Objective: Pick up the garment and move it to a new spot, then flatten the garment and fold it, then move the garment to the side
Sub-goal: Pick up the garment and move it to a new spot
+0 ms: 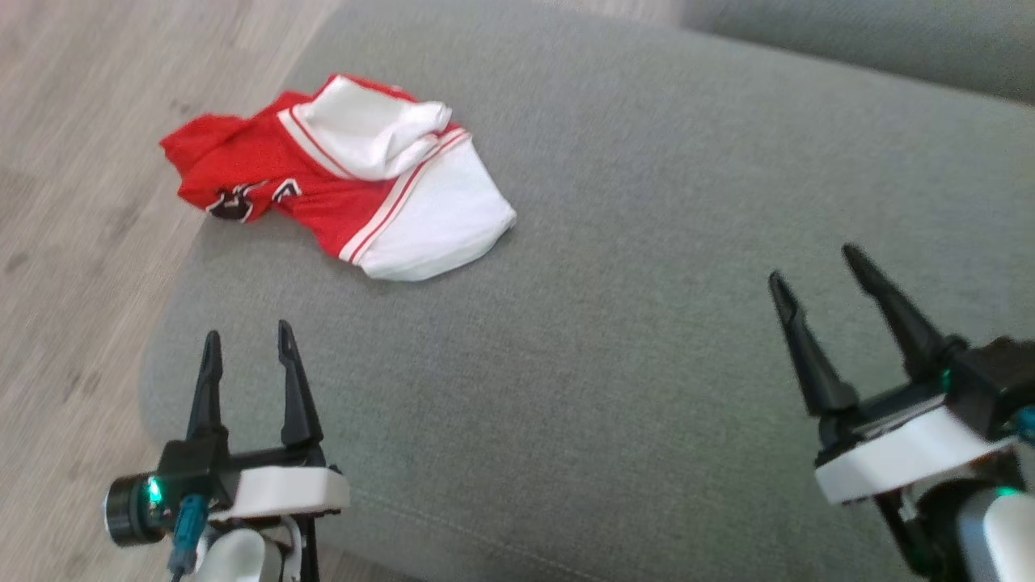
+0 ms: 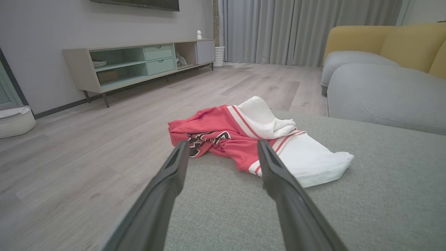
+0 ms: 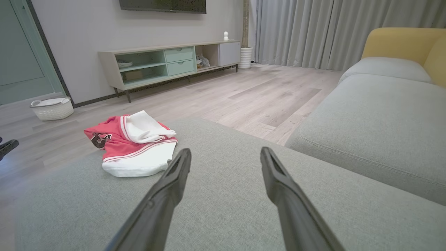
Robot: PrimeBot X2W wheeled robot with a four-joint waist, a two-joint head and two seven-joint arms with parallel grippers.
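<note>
A crumpled red and white garment (image 1: 340, 174) with black lettering lies bunched at the far left corner of the grey cushion (image 1: 614, 339), one red edge hanging over the side. My left gripper (image 1: 249, 341) hovers open over the cushion's near left part, well short of the garment (image 2: 251, 139), nothing between its fingers. At the right, my right gripper (image 1: 815, 265) is open and empty above the cushion, far from the garment (image 3: 134, 146). In the right wrist view the left gripper's fingertip (image 3: 7, 146) pokes in at the left edge.
Wooden floor (image 1: 73, 242) runs along the cushion's left edge. A second grey cushion (image 3: 376, 115) with a yellow backrest (image 3: 400, 42) lies to the right. Across the room stand a low TV cabinet (image 3: 170, 64), a white basket (image 3: 52, 108) and grey curtains (image 3: 313, 31).
</note>
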